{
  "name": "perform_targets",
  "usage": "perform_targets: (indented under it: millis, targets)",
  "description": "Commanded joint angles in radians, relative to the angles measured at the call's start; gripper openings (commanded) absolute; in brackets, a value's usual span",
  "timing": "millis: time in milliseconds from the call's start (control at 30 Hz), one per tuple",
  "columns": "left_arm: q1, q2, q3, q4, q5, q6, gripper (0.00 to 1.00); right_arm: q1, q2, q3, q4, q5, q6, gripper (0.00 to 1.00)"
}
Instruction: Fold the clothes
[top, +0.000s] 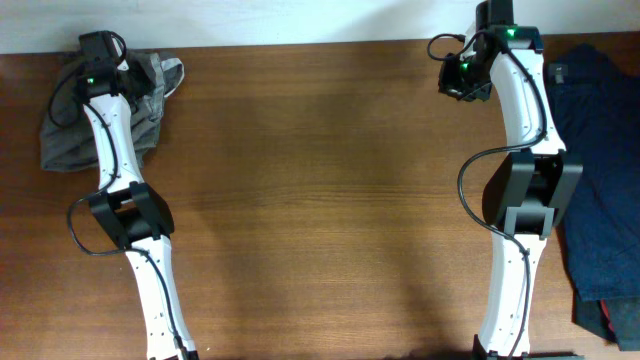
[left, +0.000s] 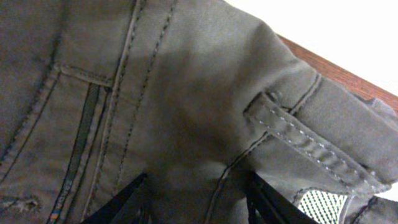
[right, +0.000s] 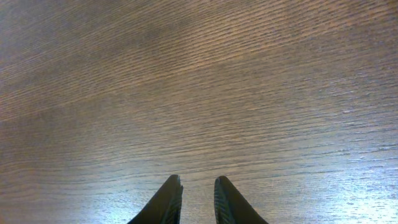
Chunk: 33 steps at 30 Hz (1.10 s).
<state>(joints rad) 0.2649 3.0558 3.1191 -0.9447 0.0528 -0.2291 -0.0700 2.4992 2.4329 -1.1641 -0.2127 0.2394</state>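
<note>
The grey-olive shorts (top: 60, 140) lie bunched at the table's far left corner. My left gripper (top: 132, 80) is down on their upper right part. In the left wrist view the shorts (left: 186, 93) fill the frame, showing a belt loop (left: 298, 137) and a pocket seam (left: 81, 143). The left gripper (left: 199, 199) is about half open, with cloth bulging between the fingers. My right gripper (top: 460, 80) hangs over bare wood at the far right. Seen from the right wrist, that gripper (right: 197, 183) has its jaws a little apart and holds nothing.
A pile of dark navy-blue garments (top: 600, 170) covers the table's right edge, beside the right arm's base. The wooden table (top: 320, 200) stretches between the two arms. Its far edge (left: 336, 68) runs just behind the shorts, against a white wall.
</note>
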Motion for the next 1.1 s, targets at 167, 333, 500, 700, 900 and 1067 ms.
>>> perform_targets:
  millis: [167, 333, 500, 700, 900, 1067]
  targets:
    - [0.004, -0.011, -0.005, -0.109, 0.012, 0.060, 0.69, 0.011, -0.053, 0.023, -0.005, -0.012, 0.001, 0.23]
    - [-0.001, -0.119, -0.005, -0.198, 0.011, 0.109, 0.77, 0.011, -0.053, 0.023, 0.002, -0.012, 0.001, 0.24]
    - [0.000, -0.253, -0.005, -0.317, 0.010, 0.114, 0.82, 0.011, -0.053, 0.023, 0.002, -0.012, 0.001, 0.24]
    - [0.000, -0.330, -0.005, -0.441, 0.010, 0.110, 0.84, 0.011, -0.053, 0.023, 0.006, -0.012, 0.001, 0.24]
    - [0.006, -0.302, -0.042, -0.503, -0.034, 0.110, 0.76, 0.011, -0.053, 0.023, 0.004, -0.013, 0.001, 0.24]
    - [0.019, -0.240, -0.086, -0.421, -0.033, 0.110, 0.61, 0.011, -0.053, 0.023, -0.003, -0.013, 0.001, 0.24]
